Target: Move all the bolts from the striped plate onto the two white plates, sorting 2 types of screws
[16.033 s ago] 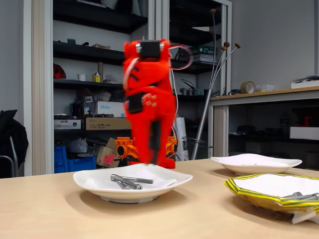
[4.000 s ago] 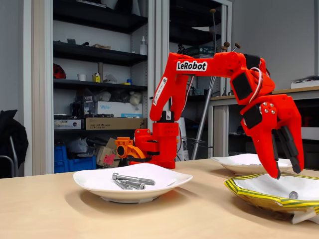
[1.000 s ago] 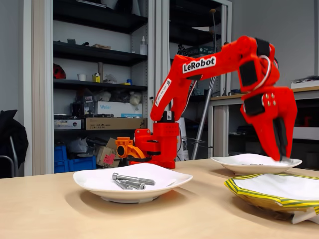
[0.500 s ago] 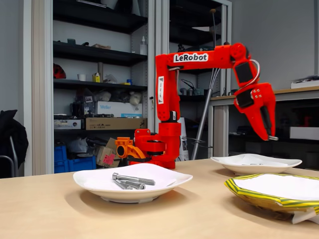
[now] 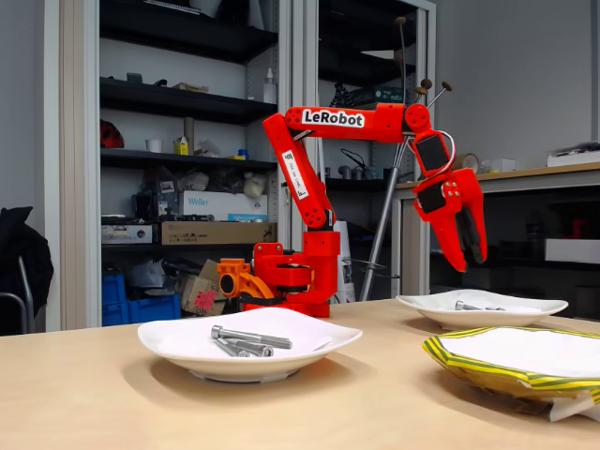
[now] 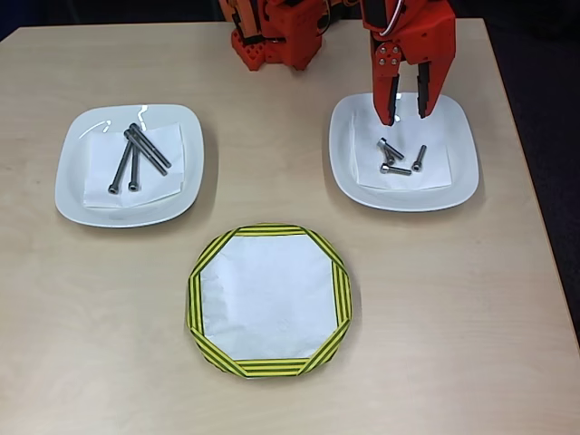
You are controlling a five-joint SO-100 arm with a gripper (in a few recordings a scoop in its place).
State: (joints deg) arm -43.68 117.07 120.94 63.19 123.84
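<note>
Gripper [image 6: 407, 113] hangs slightly open and empty above the right white plate [image 6: 458, 186], where four short bolts [image 6: 397, 159] lie sorted. Long bolts [image 6: 134, 159] lie on the left plate [image 6: 72, 195]. By my reading the striped plate [image 6: 269, 367] is emptied. Light wooden table [image 6: 453, 344]; cluttered shelves [image 5: 169, 103] behind.
</note>
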